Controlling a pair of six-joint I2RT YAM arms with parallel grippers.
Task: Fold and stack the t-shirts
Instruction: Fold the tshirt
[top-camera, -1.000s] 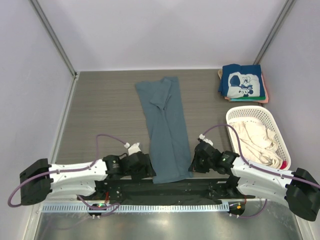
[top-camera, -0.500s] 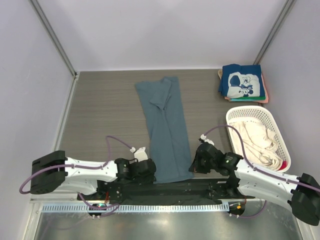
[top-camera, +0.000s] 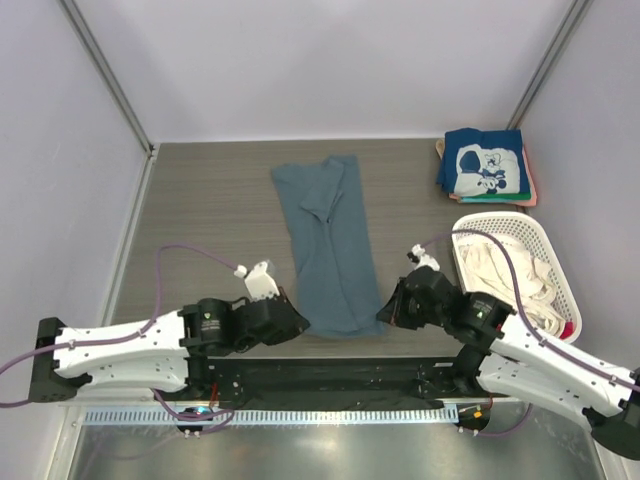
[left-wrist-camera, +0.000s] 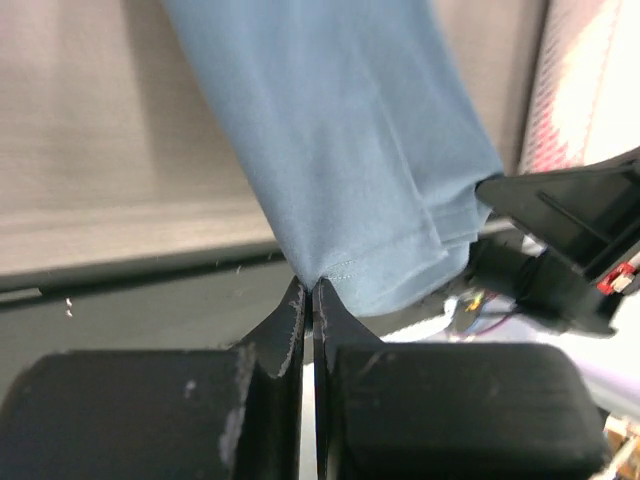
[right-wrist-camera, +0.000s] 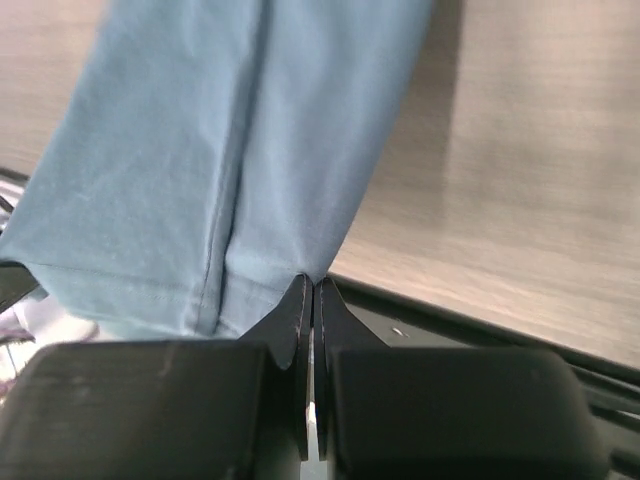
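A slate-blue t-shirt (top-camera: 330, 240) lies as a long folded strip down the middle of the table, collar end far, hem end near. My left gripper (top-camera: 303, 323) is shut on the hem's near left corner (left-wrist-camera: 318, 272). My right gripper (top-camera: 381, 317) is shut on the near right corner (right-wrist-camera: 312, 268). The near hem hangs lifted off the table between both grippers. At the back right sits a stack of folded t-shirts (top-camera: 485, 166) with a navy cartoon-print one on top. More cloth, cream with a bit of red, fills the basket (top-camera: 563, 272).
The white lattice basket stands at the right, close to my right arm. Grey walls and metal posts (top-camera: 108, 78) bound the table. A black strip (top-camera: 330, 375) and a perforated rail (top-camera: 300, 414) run along the near edge beneath the arms.
The left gripper closed on the hem's left corner. Both grippers then rose and moved away from the near edge, carrying the hem off the black strip.
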